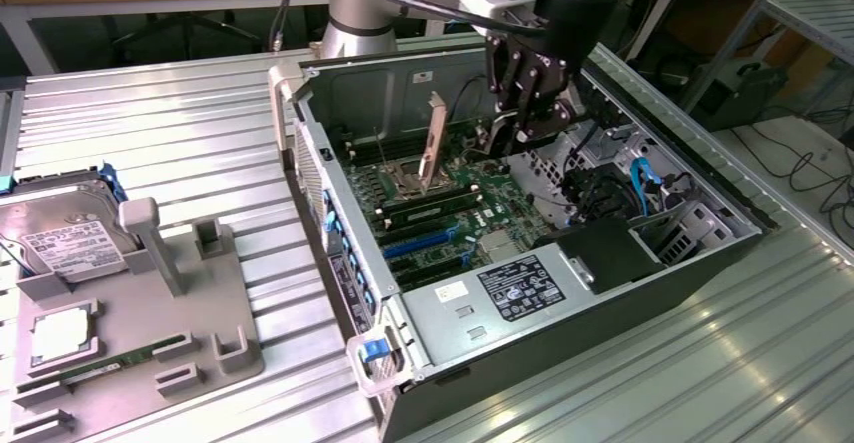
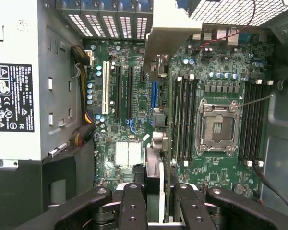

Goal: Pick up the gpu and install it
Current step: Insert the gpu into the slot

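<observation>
My gripper (image 1: 525, 128) hangs inside the open computer case (image 1: 350, 263), above the motherboard (image 1: 494, 203). It is shut on the gpu (image 1: 434, 138), whose pale metal bracket strip stands upright toward the exterior view's left of the fingers. From the wrist view the gpu (image 2: 156, 143) appears edge-on, running away from the gripper (image 2: 153, 194) over the board, with its pale bracket end (image 2: 170, 33) farthest away. The card floats above the expansion slots (image 2: 120, 91) and touches none of them.
A power supply (image 1: 527, 288) fills the case's near corner. The CPU socket (image 2: 216, 127) and memory slots (image 2: 185, 120) lie beside the card. On the exterior view's left, a grey fixture (image 1: 174, 293) carries a hard drive (image 1: 60, 243) and a green memory stick (image 1: 107, 365).
</observation>
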Motion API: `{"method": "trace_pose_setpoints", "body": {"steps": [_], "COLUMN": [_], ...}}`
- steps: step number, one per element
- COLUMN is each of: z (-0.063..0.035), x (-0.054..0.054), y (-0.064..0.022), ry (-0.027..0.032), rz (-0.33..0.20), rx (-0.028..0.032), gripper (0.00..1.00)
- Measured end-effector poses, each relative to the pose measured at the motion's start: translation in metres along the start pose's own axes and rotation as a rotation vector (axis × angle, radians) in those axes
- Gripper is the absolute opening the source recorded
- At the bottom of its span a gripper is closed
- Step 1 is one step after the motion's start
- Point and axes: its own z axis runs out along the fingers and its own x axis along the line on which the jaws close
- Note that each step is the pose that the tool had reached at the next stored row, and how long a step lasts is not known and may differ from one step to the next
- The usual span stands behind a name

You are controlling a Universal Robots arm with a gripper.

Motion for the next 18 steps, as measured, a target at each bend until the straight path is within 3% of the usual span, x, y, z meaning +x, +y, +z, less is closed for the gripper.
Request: {"method": "trace_pose_setpoints", "body": {"steps": [5, 8, 9, 18], "z": [0.006, 0.0097, 0.0127, 0.0158], "x": [0.0, 0.0, 0.0, 0.001], "y": [0.0002, 0.0003, 0.0004, 0.0005], "ry": [-0.0001, -0.0003, -0.0005, -0.0025], "rz": [0.0, 0.0, 0.0, 0.0], "rx": [-0.0038, -0.0117, -0.0168, -0.0169], "gripper": [0.28, 0.28, 0.28, 0.28]}}
